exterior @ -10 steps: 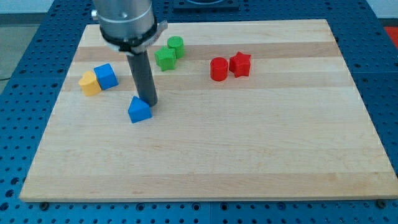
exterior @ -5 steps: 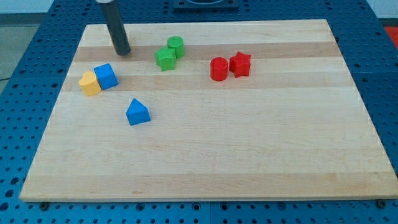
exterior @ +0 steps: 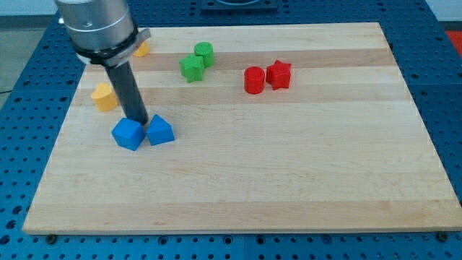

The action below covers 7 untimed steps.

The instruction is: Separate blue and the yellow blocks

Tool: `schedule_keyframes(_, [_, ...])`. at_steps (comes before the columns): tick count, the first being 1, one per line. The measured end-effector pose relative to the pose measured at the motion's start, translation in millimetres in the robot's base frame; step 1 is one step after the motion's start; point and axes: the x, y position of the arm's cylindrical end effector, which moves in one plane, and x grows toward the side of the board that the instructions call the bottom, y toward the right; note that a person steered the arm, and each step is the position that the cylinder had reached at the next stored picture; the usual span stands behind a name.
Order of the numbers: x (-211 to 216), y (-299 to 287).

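My tip (exterior: 137,120) stands just above a blue cube (exterior: 128,134) at the view's left, touching or nearly touching its top edge. A blue triangular block (exterior: 160,131) sits right beside that cube on its right. A yellow block (exterior: 105,97) lies up and to the left, apart from the blue cube. Another yellow block (exterior: 141,49) peeks out behind my arm near the board's top left, mostly hidden.
A green star-like block (exterior: 191,68) and a green cylinder (exterior: 204,53) sit together at top centre. A red cylinder (exterior: 253,80) and a red star-like block (exterior: 279,74) sit together to their right. The wooden board (exterior: 289,166) lies on a blue perforated table.
The blue cube has moved down and right, away from the yellow block, to beside the blue triangular block. My tip came from the board's top left to just above the cube.
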Motion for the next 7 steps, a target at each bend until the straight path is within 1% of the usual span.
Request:
schedule_keyframes(1, [-4,-33])
schedule_keyframes(2, [12,-61])
schedule_keyframes(3, [41,-49])
schedule_keyframes(4, [39,-8])
schedule_keyframes(5, [33,16])
schedule_keyframes(6, [32,-22])
schedule_keyframes(7, [4,-49])
